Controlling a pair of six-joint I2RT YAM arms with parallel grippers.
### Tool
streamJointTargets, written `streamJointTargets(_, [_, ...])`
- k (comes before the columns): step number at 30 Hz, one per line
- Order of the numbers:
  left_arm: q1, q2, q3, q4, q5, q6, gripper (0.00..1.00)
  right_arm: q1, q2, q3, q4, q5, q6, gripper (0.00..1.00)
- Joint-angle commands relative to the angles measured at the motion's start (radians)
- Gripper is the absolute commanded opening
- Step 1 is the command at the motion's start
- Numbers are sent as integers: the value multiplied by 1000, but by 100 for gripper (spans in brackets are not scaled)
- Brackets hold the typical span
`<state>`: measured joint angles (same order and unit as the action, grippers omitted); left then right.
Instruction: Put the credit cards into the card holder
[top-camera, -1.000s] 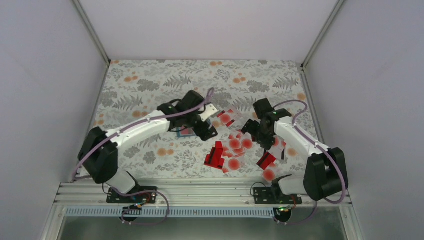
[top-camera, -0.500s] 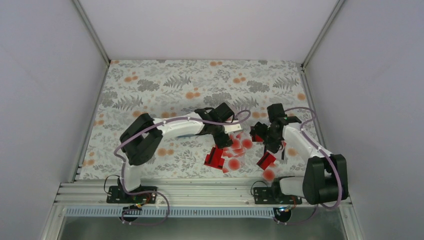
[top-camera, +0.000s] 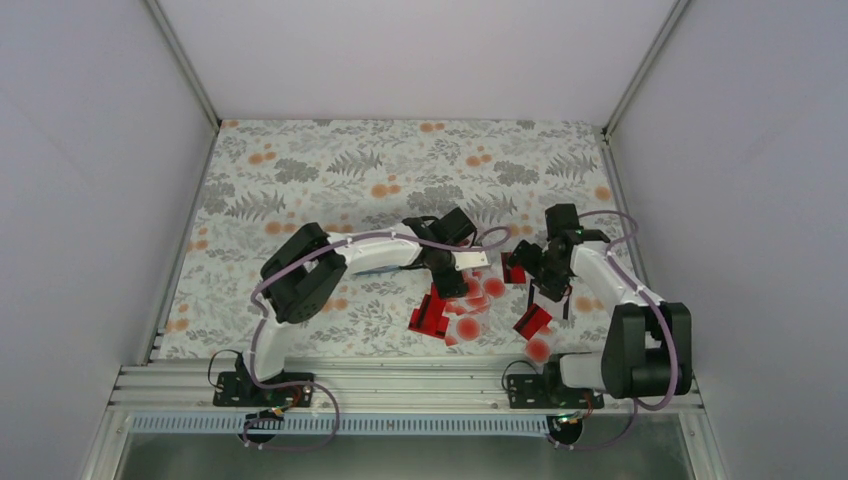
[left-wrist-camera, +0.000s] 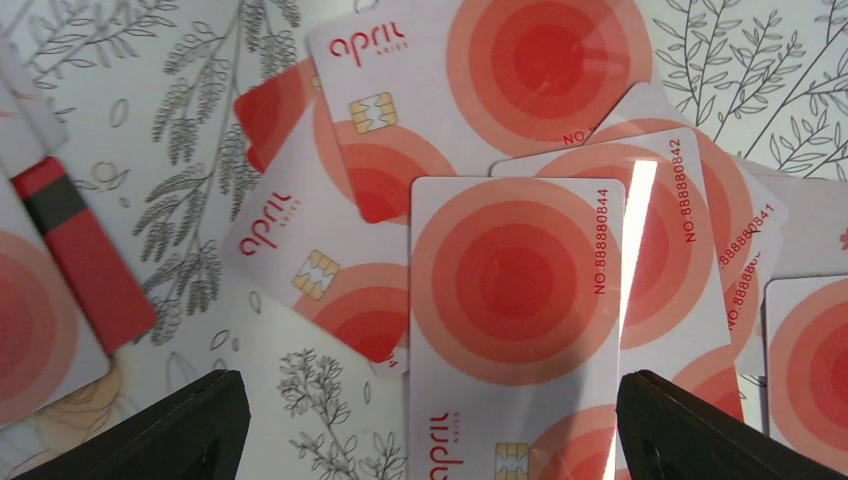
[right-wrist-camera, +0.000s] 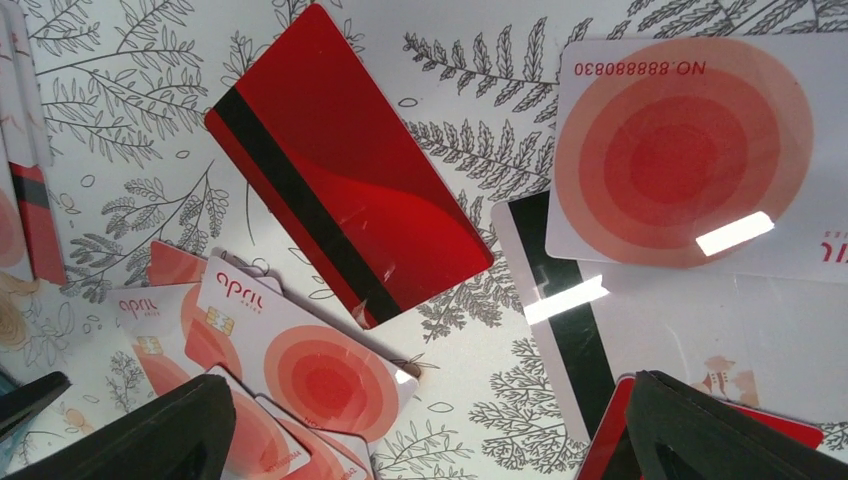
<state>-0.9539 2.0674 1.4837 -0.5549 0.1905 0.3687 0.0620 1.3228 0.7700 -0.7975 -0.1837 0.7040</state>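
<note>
On the worktop (top-camera: 290, 170): a white cloth printed with grey ferns and orange blossoms is spread, and the task's things are gathered on its near right part.
Credit cards (top-camera: 470, 298): small, thin, rectangular plastic cards are scattered loose between the two arms, many overlapping. All that are seen lie out on the cloth.
Red heap (top-camera: 430, 315): several solid red cards are piled at the near side of the scatter, touching the pale ones.
Outliers: a further red card (top-camera: 532, 321) and a pale red-dotted card (top-camera: 540, 350) are seen close to the right arm (top-camera: 605, 280).
Card holder (top-camera: 372, 269): the flat teal-blue wallet is mostly covered by the white forearm of the left arm (top-camera: 375, 252). Only a bluish edge is made out, left of the cards and apart from them, and it cannot be told whether it is folded shut.
Left fingers (left-wrist-camera: 170, 430): the black tips are spread wide and nothing is held. They are placed over the overlapping pale cards.
Card between the left tips (left-wrist-camera: 515, 300): a pale card with concentric red rings, a chip and "april" lettering is laid on top of its neighbours.
Left edge of that view: a red card with a dark stripe (left-wrist-camera: 85, 260) is partly tucked under a pale one.
Right fingers (right-wrist-camera: 130, 435): the tips are spread wide and nothing is held.
Below the right fingers: a solid red card with a black stripe (right-wrist-camera: 350, 165) is laid slanted on bare cloth. A pale card with a big red dot (right-wrist-camera: 690, 150) is overlapped onto a white card with a black stripe (right-wrist-camera: 570, 330).
</note>
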Motion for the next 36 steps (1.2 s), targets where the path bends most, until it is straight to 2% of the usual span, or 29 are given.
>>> streamJointTargets(1, [-18, 38, 31, -4, 9, 36, 92, -24, 13, 26, 17, -12, -43, 99])
streamJointTargets(11, [-32, 83, 68, -33, -9, 47, 92, -42, 36, 30, 27, -46, -81, 99])
streamJointTargets(20, [-38, 82, 94, -88, 30, 47, 93, -50, 14, 16, 24, -61, -98, 99])
streamJointTargets(36, [-61, 159, 146, -130, -68, -17, 94, -62, -8, -18, 30, -92, -125, 99])
